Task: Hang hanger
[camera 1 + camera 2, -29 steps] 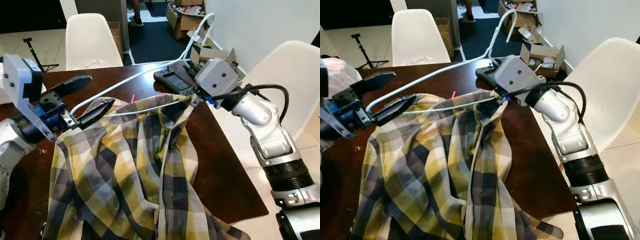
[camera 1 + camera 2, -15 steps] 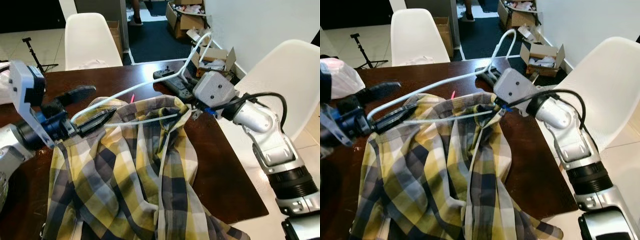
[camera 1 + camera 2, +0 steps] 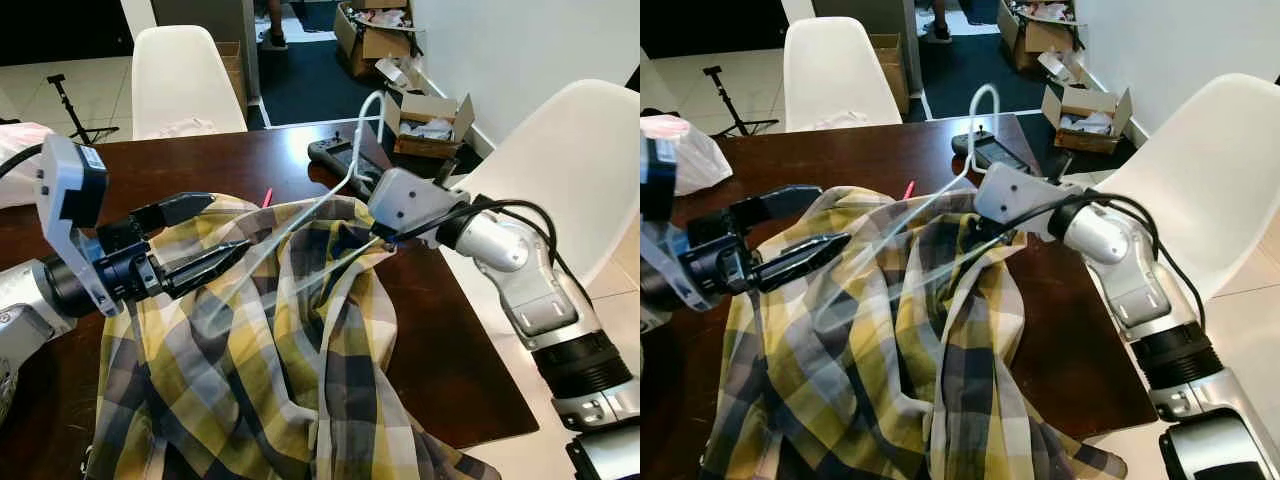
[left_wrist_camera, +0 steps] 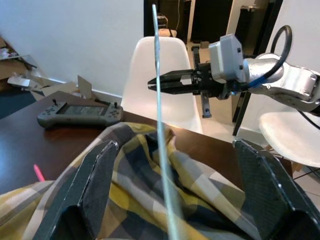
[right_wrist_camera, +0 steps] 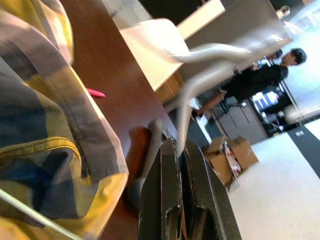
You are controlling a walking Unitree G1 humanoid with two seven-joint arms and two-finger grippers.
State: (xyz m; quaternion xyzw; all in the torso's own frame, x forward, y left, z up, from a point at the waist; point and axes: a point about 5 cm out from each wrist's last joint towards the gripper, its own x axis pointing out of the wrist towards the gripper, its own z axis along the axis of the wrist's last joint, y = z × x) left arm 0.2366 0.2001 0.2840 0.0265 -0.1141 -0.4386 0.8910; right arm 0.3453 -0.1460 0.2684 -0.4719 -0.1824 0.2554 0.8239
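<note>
Since the earlier frames the white wire hanger (image 3: 330, 190) has swung: its far end, which a second ago sat between the left gripper's fingers, now lies blurred across the shirt below those fingers, and its hook has tipped from leaning toward the boxes to standing nearly upright above the game controller (image 3: 345, 157). The right gripper (image 4: 159, 84) has shifted toward the robot's left and lower over the shirt's collar.

No brand, label or writing can be read anywhere.

The hanger is thin white wire, its lower bar and one shoulder smeared by motion, running from the collar of the yellow, grey and navy plaid shirt (image 3: 270, 360) out over the cloth. The right gripper has its fingers (image 5: 172, 200) pressed together at the collar, where the hanger's near end meets the cloth; whether they pinch the wire, the cloth or both cannot be told. The left gripper (image 3: 205, 245) hovers over the shirt's shoulder with its fingers (image 4: 92, 185) spread apart, the wire passing between them in the left wrist view without a clear touch.

The shirt lies spread on the dark brown tabletop (image 3: 450, 350), hanging over its near edge. A small pink object (image 3: 266, 197) lies on the tabletop just beyond the shirt. White chairs (image 3: 185, 75) stand around, and open cardboard boxes (image 3: 420, 110) sit on the floor beyond.
</note>
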